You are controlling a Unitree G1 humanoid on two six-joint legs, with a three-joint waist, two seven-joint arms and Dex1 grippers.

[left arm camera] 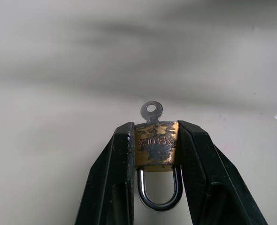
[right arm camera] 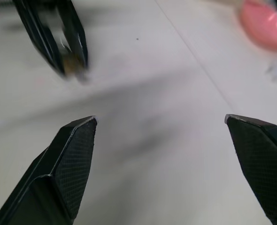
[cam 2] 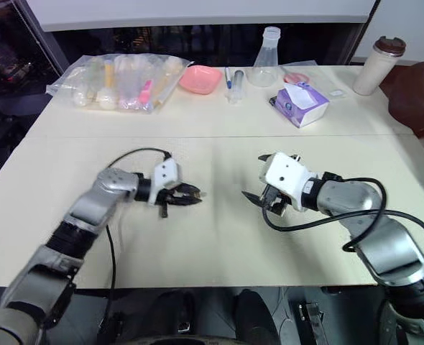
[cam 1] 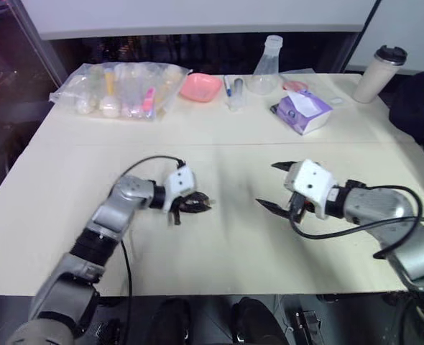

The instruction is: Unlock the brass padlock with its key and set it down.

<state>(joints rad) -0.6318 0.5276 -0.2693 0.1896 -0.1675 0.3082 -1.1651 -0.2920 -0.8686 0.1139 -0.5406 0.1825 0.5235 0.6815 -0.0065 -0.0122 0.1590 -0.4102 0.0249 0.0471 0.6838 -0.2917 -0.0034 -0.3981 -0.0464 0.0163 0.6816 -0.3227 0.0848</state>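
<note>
Above the near middle of the pale tabletop (cam 1: pixel 219 108), the robot's left hand (left arm camera: pixel 156 154) is clamped on the brass padlock (left arm camera: pixel 156 151), its two black fingers (left arm camera: pixel 116 178) pressing the flat sides of the lock's body. The grip leaves both working ends free: the silvery shackle (left arm camera: pixel 159 192) hangs back between the fingers, toward the wrist, while the small key (left arm camera: pixel 151 111) stands out of the keyhole end, past the fingertips and into open air. That arrangement looks deliberate, since it offers the key's round head to the other arm. Facing it from the right, a gap apart, the right hand (right arm camera: pixel 159 122) has its fingers spread wide and holds nothing; its own camera looks across the bare tabletop at the left hand with the gold body between its tips. The shackle appears closed, so the lock is judged not yet opened. The likely next step is for the right hand to close on the key and turn it, a fine job given how small the key head is. Along the far edge lie a bag of bottles (cam 1: pixel 122 90), a pink dish (cam 1: pixel 200 87), a flask (cam 1: pixel 266 68), a tissue box (cam 1: pixel 302 111) and a travel cup (cam 1: pixel 379 73), all well clear.
</note>
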